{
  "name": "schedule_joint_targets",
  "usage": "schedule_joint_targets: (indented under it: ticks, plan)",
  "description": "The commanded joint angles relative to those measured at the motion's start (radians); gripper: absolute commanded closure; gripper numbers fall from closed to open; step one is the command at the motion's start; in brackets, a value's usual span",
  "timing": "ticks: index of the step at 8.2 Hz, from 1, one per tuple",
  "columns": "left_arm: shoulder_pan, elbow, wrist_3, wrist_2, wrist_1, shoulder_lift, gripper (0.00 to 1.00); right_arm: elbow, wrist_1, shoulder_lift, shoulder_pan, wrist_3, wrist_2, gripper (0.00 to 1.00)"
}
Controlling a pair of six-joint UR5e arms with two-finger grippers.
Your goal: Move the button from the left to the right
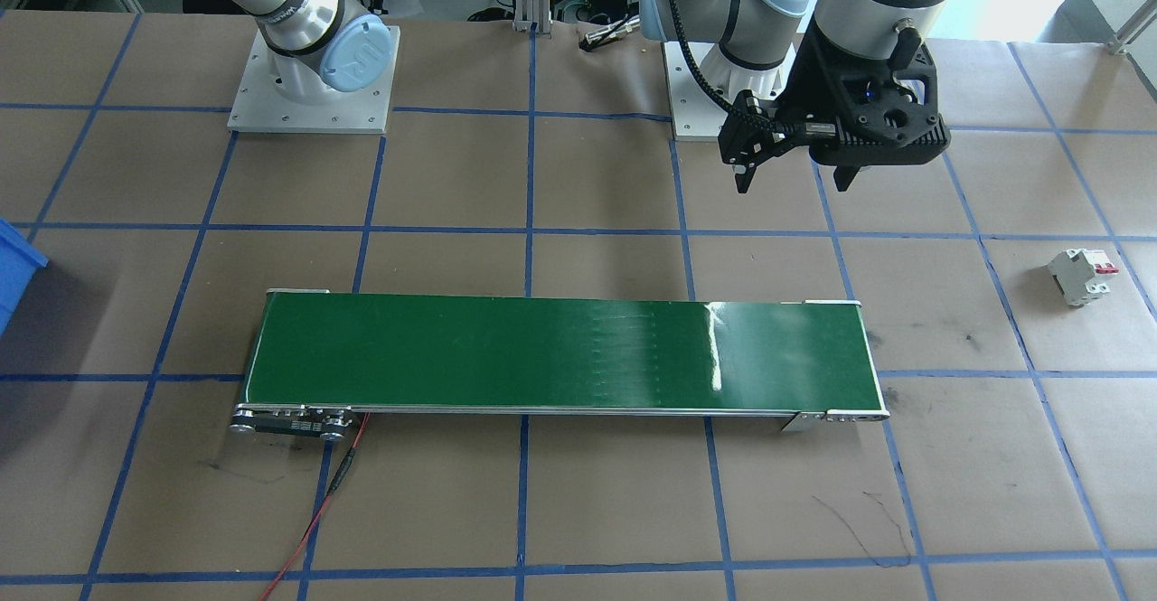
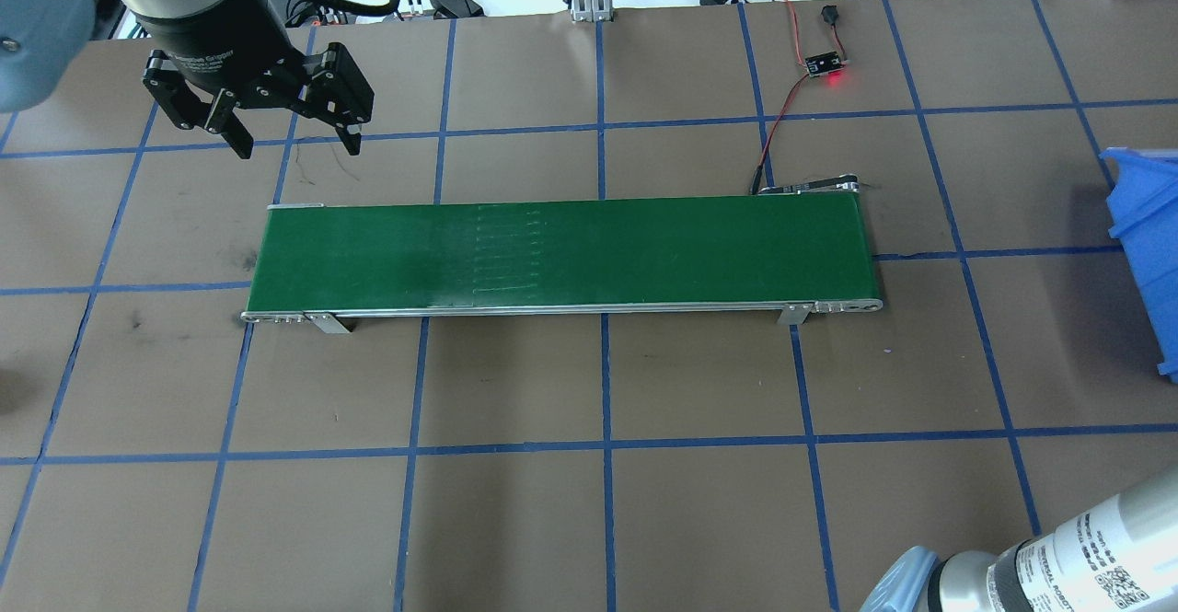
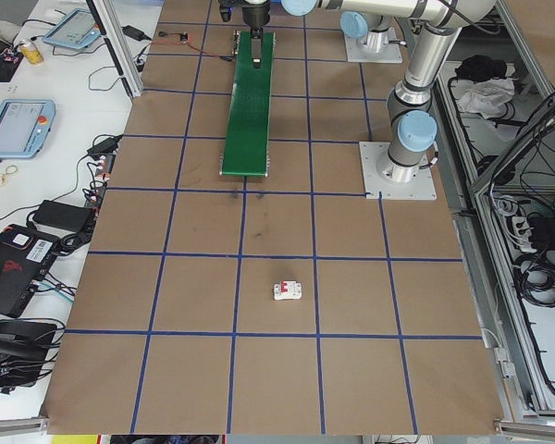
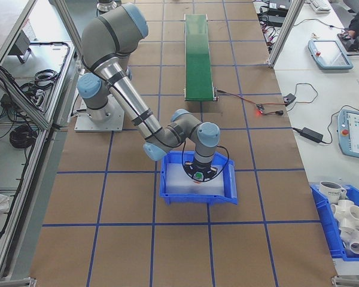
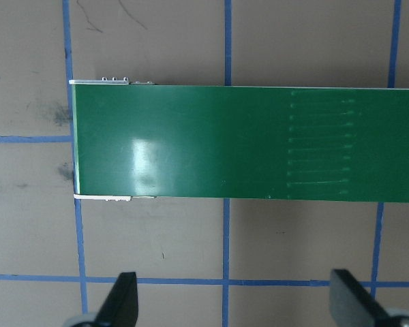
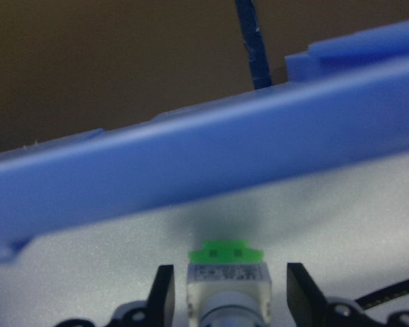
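The button [image 6: 226, 276] sits between the two fingers [image 6: 162, 294] of the right hand [image 6: 226, 294], low inside the blue bin [image 6: 191, 177] at the robot's right end of the desk [image 2: 589, 391]. In the right wrist view its bright green base points away from the camera toward the bin's far wall, with the white body behind it and the rounded cap nearest the lens, so its long axis runs straight along the hand's line of reach. A narrow gap shows on each side between the fingers and the white body. They stand apart, bracketing the button without visibly clamping it, and whether it rests on the bin floor cannot be told.

From the right end of the desk, the right arm folds down so the right hand [image 4: 198, 173] hangs over the bin [image 4: 227, 194], a spot of green showing beneath it.

The left hand [image 2: 276, 133] hovers with fingers spread and nothing between them, above the left half of the green conveyor belt [image 2: 561, 253], well apart from the bin. A grey-white circuit breaker [image 1: 1081, 276] lies alone on the desk farther toward the robot's left.

The right arm is clearly the nearer one. The button appears already to have crossed to the right side, so what remains seems to be a straight retreat upward along that same axis.
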Motion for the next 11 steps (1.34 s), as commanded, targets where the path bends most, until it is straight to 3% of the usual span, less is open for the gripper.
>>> schedule_joint_targets:
  ticks: [1,3,5,7,9,11]
  plan:
    - [0.001,-0.001,0.003,0.0,0.001,0.009,0.0,0.003,0.0,-0.02,0.0,-0.007,0.003,0.0]
    - [-0.002,0.0,0.003,0.002,0.0,0.009,0.0,0.006,0.022,-0.081,0.0,0.046,0.012,0.0]
    - [0.0,0.003,0.003,0.003,-0.002,0.01,0.0,-0.003,0.211,-0.211,0.006,0.245,0.057,0.0]
    - [0.003,-0.003,0.003,0.003,0.006,-0.014,0.0,-0.006,0.351,-0.322,0.032,0.515,0.12,0.0]
    - [0.003,0.0,0.001,-0.004,0.009,-0.031,0.0,-0.006,0.533,-0.441,0.121,0.773,0.127,0.0]
    - [-0.008,0.006,-0.018,-0.012,0.006,-0.034,0.0,-0.011,0.583,-0.506,0.309,1.079,0.12,0.0]
